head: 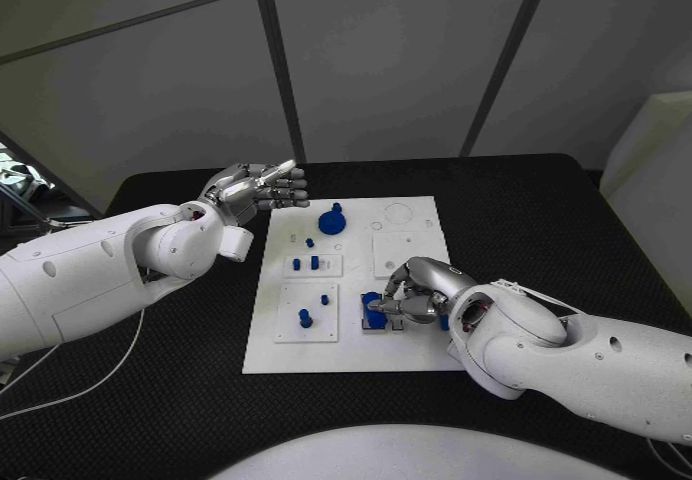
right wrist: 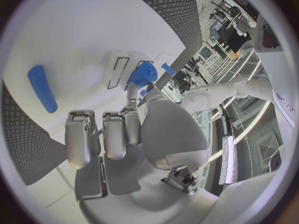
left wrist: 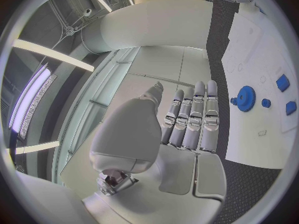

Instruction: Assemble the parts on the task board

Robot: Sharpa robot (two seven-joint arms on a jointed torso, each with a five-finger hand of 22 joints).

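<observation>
Right robot hand (head: 411, 292) gripping a blue part (head: 374, 310) on the white task board (head: 346, 350), left robot hand (head: 257, 188) empty with fingers extended, black table (head: 534, 220), grey panelled wall (head: 389, 70)

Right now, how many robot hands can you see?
2. The left hand hovers, fingers straight, by the task board's far left corner; the right hand grips a blue part toward the board's near edge.
</observation>
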